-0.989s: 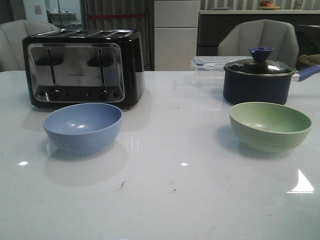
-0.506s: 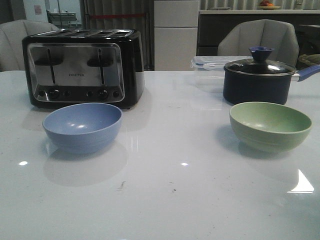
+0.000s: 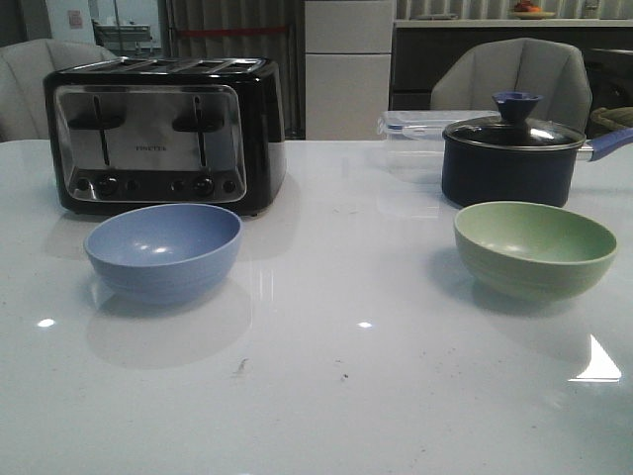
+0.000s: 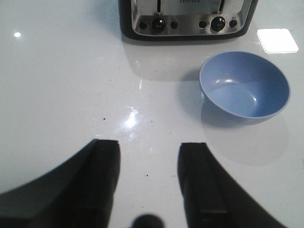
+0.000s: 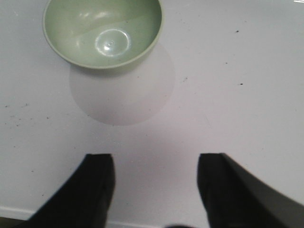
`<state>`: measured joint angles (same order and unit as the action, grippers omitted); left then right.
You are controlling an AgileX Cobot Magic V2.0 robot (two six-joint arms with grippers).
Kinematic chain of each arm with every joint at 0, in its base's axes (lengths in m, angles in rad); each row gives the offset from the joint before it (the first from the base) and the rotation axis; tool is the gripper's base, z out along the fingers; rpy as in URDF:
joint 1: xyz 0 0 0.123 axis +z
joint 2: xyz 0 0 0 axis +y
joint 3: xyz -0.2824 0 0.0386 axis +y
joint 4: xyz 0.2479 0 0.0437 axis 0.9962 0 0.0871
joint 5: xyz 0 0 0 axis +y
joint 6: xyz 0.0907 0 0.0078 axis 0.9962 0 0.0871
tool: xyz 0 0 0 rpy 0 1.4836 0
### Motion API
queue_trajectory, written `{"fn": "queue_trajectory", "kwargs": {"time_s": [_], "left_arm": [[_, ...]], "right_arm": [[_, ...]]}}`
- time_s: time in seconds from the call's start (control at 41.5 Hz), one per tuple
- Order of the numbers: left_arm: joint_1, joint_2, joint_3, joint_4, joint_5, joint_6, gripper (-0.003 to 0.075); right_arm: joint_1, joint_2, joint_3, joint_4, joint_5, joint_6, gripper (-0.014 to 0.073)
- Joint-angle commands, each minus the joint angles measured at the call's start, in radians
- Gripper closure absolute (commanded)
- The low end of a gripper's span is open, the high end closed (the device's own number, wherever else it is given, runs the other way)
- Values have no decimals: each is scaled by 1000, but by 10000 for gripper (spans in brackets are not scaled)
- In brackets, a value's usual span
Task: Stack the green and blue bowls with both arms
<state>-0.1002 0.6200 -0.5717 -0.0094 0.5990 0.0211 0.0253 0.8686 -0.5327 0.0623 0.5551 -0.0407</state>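
Note:
The periwinkle blue bowl (image 3: 163,251) sits empty on the white table at the left, in front of the toaster; it also shows in the left wrist view (image 4: 244,84). The sage green bowl (image 3: 534,248) sits empty at the right, in front of the navy pot; it also shows in the right wrist view (image 5: 103,32). Neither arm shows in the front view. My left gripper (image 4: 148,147) is open and empty over bare table, apart from the blue bowl. My right gripper (image 5: 156,159) is open and empty over bare table, apart from the green bowl.
A black-and-chrome toaster (image 3: 163,132) stands behind the blue bowl. A dark navy lidded pot (image 3: 511,152) with a handle stands behind the green bowl, with a clear plastic box (image 3: 410,142) beside it. Chairs stand beyond the table's far edge.

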Motion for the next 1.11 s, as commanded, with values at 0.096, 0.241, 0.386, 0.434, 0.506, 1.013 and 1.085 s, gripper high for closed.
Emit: {"fn": "queue_trajectory", "kwargs": {"time_s": [0.096, 0.241, 0.386, 0.434, 0.506, 1.013, 1.085], "left_arm": [[-6, 20, -28, -8, -115, -3, 267], [-6, 22, -28, -8, -115, -3, 267], [-6, 22, -28, -8, -115, -3, 267], [-6, 22, -28, -8, -115, -3, 267], [-6, 22, -28, -8, -115, -3, 267], [-6, 22, -28, -8, -115, -3, 267], [-6, 22, -28, -8, -115, -3, 267]], "right_arm": [[-6, 149, -115, 6, -124, 1, -29], [-44, 320, -237, 19, -108, 1, -29], [-64, 486, -374, 42, -66, 1, -29], [-64, 534, -422, 42, -49, 1, -29], [-64, 622, -489, 46, -12, 1, -29], [-63, 1008, -841, 51, 236, -5, 181], [-63, 1011, -850, 53, 242, -5, 293]]}}
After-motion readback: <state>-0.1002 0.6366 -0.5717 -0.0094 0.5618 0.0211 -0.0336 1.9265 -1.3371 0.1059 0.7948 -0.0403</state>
